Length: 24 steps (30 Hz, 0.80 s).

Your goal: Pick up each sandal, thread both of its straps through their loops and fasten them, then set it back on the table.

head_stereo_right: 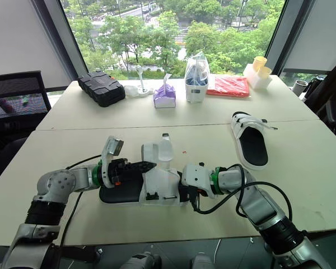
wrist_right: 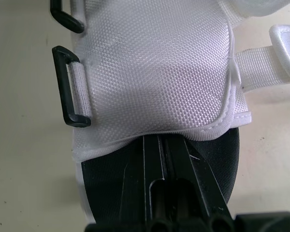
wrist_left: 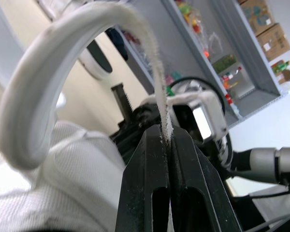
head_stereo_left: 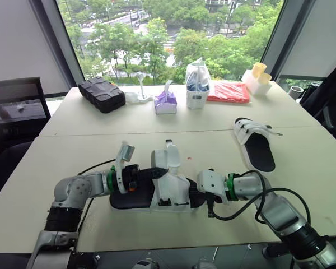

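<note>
Left eye view: the near sandal [head_stereo_left: 135, 199] lies by the table's [head_stereo_left: 73, 145] front edge, its long axis running left to right between the two arms. The left gripper [head_stereo_left: 152, 172] reaches in over its upper and the right gripper [head_stereo_left: 208, 197] meets its right-hand end.

Left wrist view: the left gripper's fingers are clamped tight on a white strap [wrist_left: 48, 72], which arches away from them.

Right wrist view: the right gripper's fingers are closed together on the black footbed, tips at the upper's hem, gripping nothing visible. The black loops [wrist_right: 70, 87] sit on the upper's side, so the left arm is likely the one to thread.
</note>
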Motion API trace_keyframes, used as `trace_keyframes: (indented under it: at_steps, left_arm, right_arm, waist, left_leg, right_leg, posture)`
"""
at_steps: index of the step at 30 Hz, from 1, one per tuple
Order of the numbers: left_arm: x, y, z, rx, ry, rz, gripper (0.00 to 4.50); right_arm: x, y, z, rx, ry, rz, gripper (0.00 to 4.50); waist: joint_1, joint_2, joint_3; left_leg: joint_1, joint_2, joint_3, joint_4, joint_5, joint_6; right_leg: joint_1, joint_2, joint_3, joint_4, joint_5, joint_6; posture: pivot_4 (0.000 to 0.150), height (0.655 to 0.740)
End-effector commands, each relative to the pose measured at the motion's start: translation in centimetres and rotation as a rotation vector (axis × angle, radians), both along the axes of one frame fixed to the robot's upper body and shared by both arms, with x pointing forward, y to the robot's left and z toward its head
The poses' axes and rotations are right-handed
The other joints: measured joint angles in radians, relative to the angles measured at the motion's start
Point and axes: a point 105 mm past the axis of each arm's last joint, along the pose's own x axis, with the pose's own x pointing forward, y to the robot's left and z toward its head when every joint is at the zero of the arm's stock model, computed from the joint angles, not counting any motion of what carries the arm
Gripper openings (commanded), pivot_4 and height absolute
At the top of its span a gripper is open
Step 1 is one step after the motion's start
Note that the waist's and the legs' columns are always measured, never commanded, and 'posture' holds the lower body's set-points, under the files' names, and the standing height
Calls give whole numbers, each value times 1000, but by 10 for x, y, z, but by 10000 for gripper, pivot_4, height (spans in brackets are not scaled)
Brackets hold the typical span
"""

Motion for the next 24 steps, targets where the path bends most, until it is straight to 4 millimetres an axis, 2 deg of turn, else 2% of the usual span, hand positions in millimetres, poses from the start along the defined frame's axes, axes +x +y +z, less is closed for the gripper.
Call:
trace_keyframes:
  at_steps: [1,6,16,24]
  left_arm:
    - [-1,0,4,10,-60,-11,854]
    - [2,0,4,19,-85,-9,854]
    - [12,3,20,-36,-83,13,854]
    - [6,3,13,-7,-65,-14,854]
  right_arm:
    - [0,-3,-3,-21,-2,-16,0]
    - [1,-3,-3,-21,-4,-16,0]
    - [1,-1,-2,-18,-4,-15,0]
    - [1,-1,-3,-19,-5,-16,0]
  waist:
    - [0,0,0]
    - [0,0,0]
    - [-1,0,0]
    - [-1,0,0]
  left_leg:
    - [0,0,0,0,0,0]
    - [0,0,0,0,0,0]
    - [0,0,0,0,0,0]
    - [0,0,0,0,0,0]
  right_leg:
    - [0,0,0,0,0,0]
    - [0,0,0,0,0,0]
    - [0,0,0,0,0,0]
    - [0,0,0,0,0,0]
  posture:
    - [1500,7400]
    - [1500,7400]
    - [1500,7400]
    - [1500,7400]
